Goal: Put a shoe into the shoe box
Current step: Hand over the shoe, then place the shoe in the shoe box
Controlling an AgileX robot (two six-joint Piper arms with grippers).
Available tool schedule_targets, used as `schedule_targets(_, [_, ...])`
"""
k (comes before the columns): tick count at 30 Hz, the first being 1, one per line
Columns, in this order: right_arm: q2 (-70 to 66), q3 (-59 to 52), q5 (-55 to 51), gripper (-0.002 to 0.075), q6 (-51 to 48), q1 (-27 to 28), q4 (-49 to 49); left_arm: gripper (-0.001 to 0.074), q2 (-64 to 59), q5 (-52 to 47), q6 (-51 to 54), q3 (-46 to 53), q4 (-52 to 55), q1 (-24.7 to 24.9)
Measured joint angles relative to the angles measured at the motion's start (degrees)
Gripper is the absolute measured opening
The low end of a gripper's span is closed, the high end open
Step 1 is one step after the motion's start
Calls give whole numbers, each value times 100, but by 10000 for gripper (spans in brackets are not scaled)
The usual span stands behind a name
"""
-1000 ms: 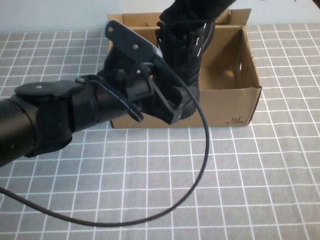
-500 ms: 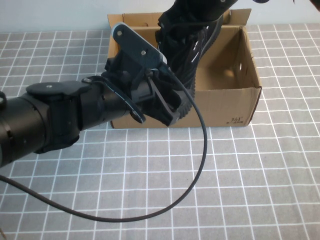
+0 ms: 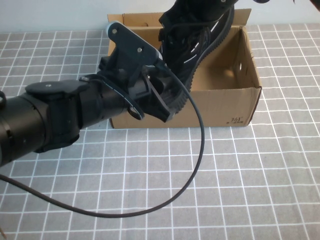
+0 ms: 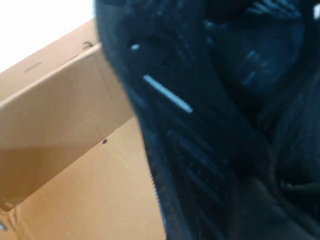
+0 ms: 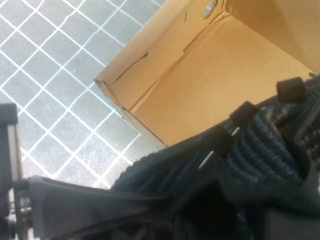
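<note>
The black knit shoe (image 3: 192, 45) with white dashes hangs tilted over the open brown shoe box (image 3: 225, 102), its sole turned toward the box's right wall. My right gripper (image 3: 200, 6) comes down from the top edge and is shut on the shoe's upper end. The right wrist view shows the knit collar (image 5: 260, 145) close up over the box floor (image 5: 210, 85). My left gripper (image 3: 167, 102) is at the shoe's lower end, against the box's front wall. The shoe's side (image 4: 200, 100) fills the left wrist view beside a box wall (image 4: 65, 100).
My left arm (image 3: 50, 120) lies across the left half of the grey tiled table (image 3: 260, 190). Its black cable (image 3: 200, 150) loops over the table in front of the box. The box's right half (image 3: 225, 65) holds nothing.
The shoe has swung from near upright to tilted, its upper end going right and its dashed side turning into view. My left gripper has shifted slightly left and up at the shoe's lower end.
</note>
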State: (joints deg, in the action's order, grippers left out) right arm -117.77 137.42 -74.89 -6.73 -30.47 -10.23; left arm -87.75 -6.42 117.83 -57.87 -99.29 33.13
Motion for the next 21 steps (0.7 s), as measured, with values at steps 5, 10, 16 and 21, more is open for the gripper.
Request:
schedule_targets(5, [0,0,-33,-1,0,0,0,83,0,192,92,-4,-25,0])
schedule_targets(10, [0,0,-33,3,0,0,0,83,0,227,317,-4,-36,0])
schedule_targets(16, [38,2,24,119,0,0,-159,62,-48,334,482,-4,-36,0])
schedule_targets(21, [131,62,177,204,16,-10,-243,35,-104,383,688,30,-24,0])
